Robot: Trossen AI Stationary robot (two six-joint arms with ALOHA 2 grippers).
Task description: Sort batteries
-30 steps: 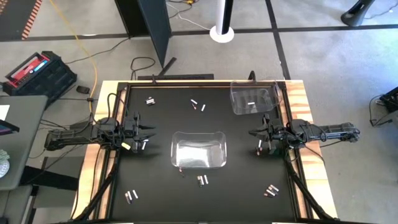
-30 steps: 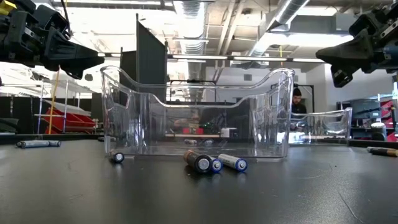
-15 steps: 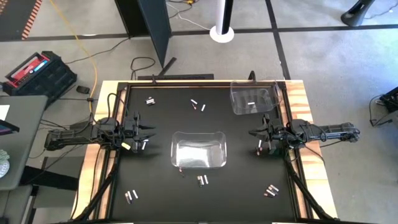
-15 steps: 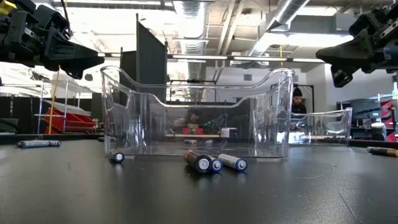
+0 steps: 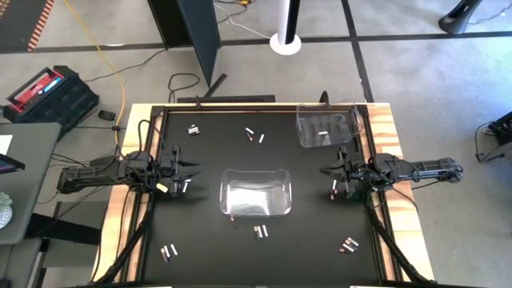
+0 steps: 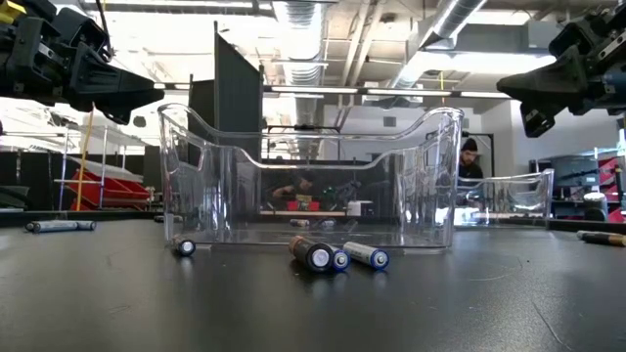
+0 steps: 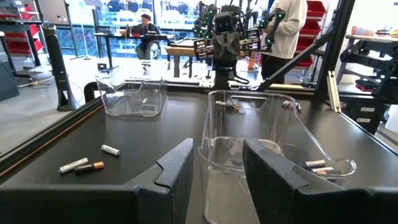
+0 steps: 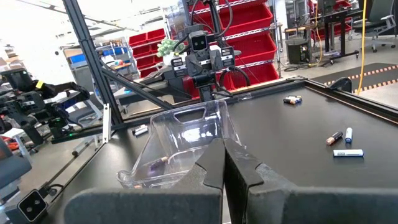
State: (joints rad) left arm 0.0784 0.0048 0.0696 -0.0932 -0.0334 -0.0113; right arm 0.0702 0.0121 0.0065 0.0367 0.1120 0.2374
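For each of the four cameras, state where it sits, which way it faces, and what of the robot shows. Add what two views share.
High view: overhead, straight down on the table; both arms, left gripper, right gripper.
Low view: table height, looking across; both arms overhead.
Left wrist view: looks past open fingers toward the right arm.
Right wrist view: looks past shut fingers toward the left arm.
Shared: the centre bin and the batteries before it.

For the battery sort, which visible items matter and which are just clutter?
Job:
- small cylindrical batteries scattered on the black table
- clear plastic bin, centre
- clear plastic bin, far corner

Lying about:
- red-and-black case on the floor
- white round stand base
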